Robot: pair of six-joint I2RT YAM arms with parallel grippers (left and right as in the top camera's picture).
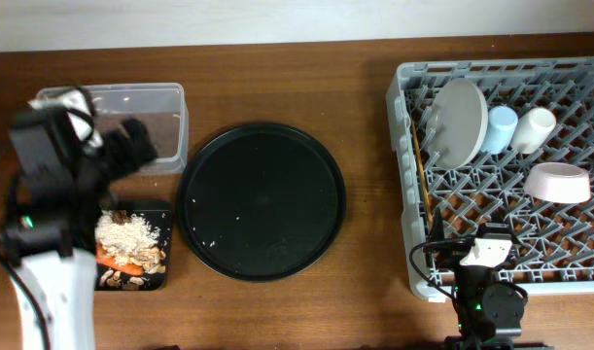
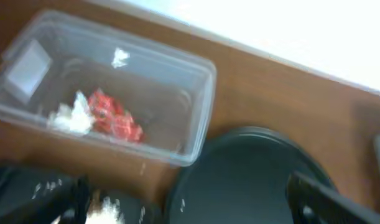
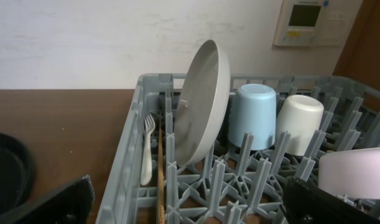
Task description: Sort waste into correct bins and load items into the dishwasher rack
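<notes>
The clear tub (image 1: 165,107) holds the red wrapper (image 2: 115,117) and the white paper (image 2: 70,118). The black rectangular tray (image 1: 160,209) holds rice (image 1: 126,231), a carrot (image 1: 117,261) and mushroom bits (image 1: 122,280). My left gripper (image 1: 136,144) hovers open and empty over the tub's near edge; in the blurred left wrist view (image 2: 177,205) its fingers are wide apart. The grey rack (image 1: 405,126) holds the plate (image 1: 462,122), blue cup (image 1: 501,128), white cup (image 1: 535,128), bowl (image 1: 559,183), fork (image 3: 147,149) and chopsticks (image 1: 420,175). My right gripper (image 3: 190,211) is open and empty at the rack's front edge.
A large round black tray (image 1: 262,201) with a few rice grains lies between the bins and the rack. The table's back edge meets a white wall. My right arm (image 1: 486,292) sits at the rack's front edge.
</notes>
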